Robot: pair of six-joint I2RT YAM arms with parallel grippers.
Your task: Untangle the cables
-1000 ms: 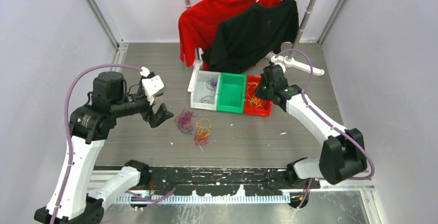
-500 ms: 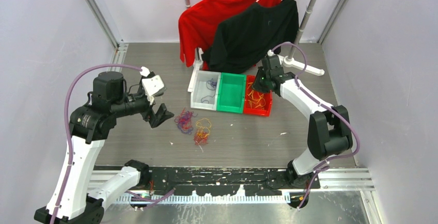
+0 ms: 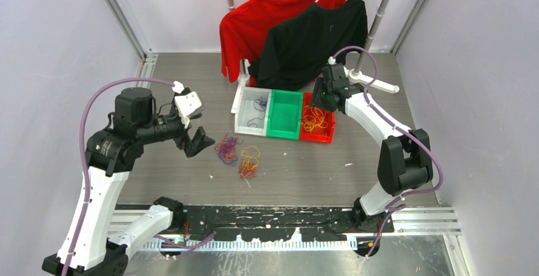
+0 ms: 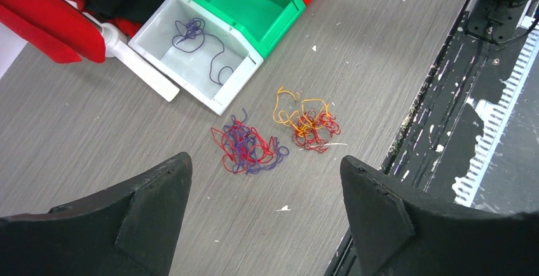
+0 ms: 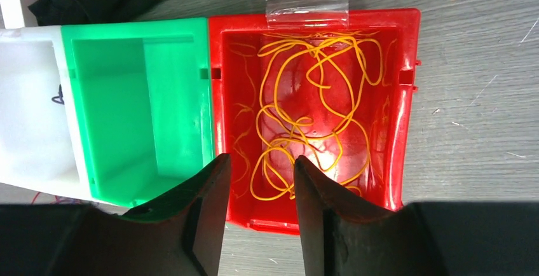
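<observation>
My left jaws are released wide; the tangled cables lie on the table straight ahead of them (this arm is much nearer). My right jaws, parted and empty, hang above yellow cables in the red bin.

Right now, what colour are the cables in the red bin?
Yellow-orange cables; best seen in the right wrist view.

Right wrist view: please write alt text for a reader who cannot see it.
A red bin holding a loose heap of yellow-orange cables lies right below the camera. Two black fingers stand slightly apart at the bottom edge, gripping nothing. An empty green bin touches its left side, then comes a white bin.
</observation>
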